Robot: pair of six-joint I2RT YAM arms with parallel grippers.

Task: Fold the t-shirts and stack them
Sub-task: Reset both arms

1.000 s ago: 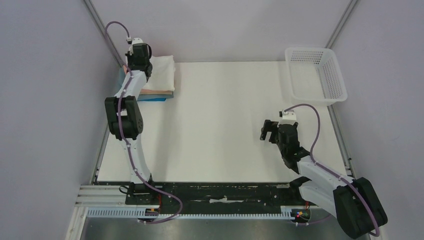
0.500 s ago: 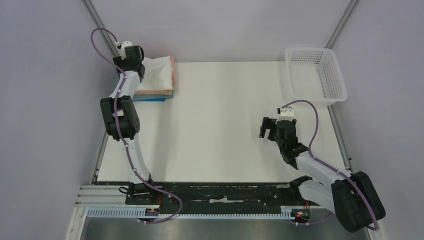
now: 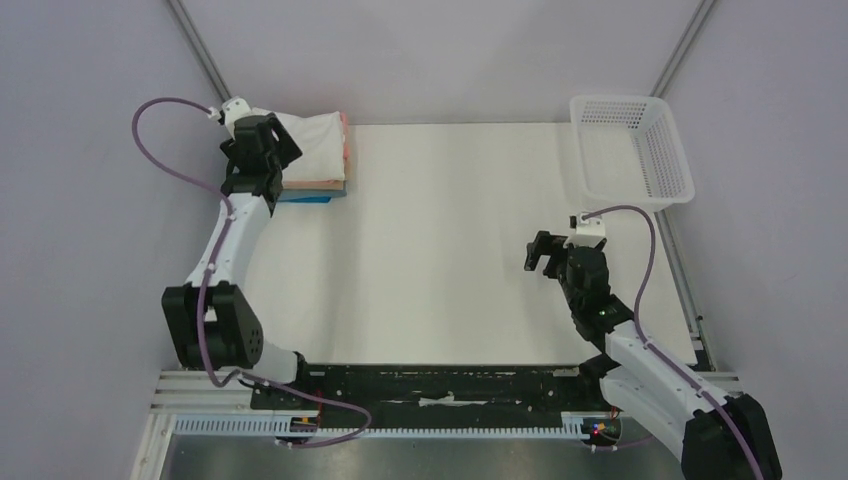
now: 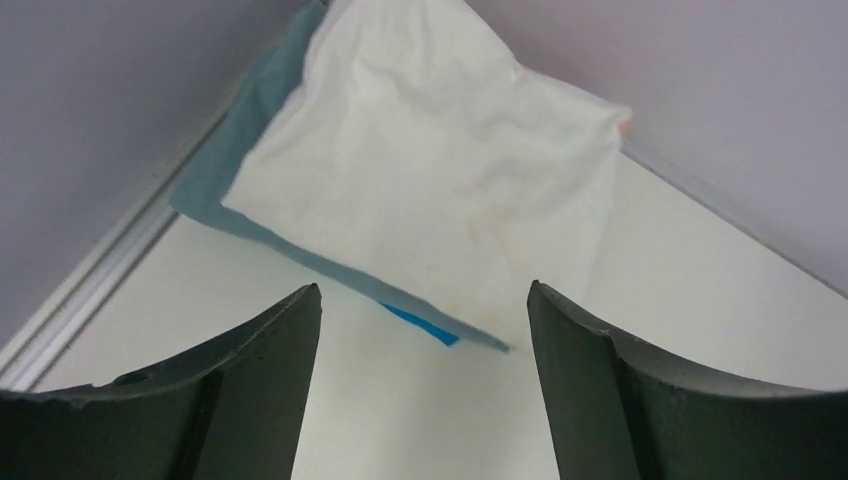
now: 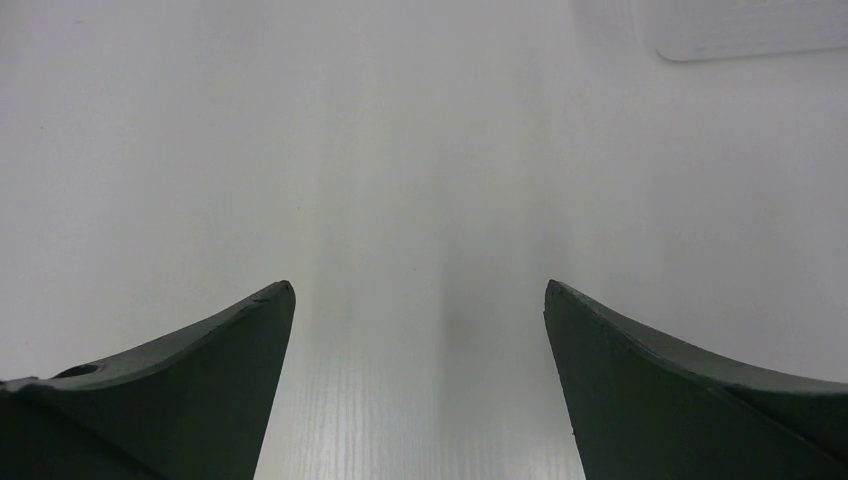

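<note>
Left pincer (image 3: 262, 160) has been swung back off the t-shirts (image 3: 315, 150) since earlier; it is held apart, empty. They lie stacked at the table's (image 3: 450, 250) far-left corner. The loose white top could be snagged and skewed if clipped. Right pincer (image 3: 540, 255): apart, empty, mid-table.

Left end effector (image 4: 425, 292) is pulling back off the stack (image 3: 312, 168) at the surface's (image 3: 440, 250) far-left corner, and its elbow has swung down toward the near-left corner. The white t-shirt (image 3: 315, 140) has slid left, baring the salmon-pink t-shirt's (image 3: 345, 150) edge. The right arm (image 3: 640, 355) has risen a little over the middle of the surface.
</note>
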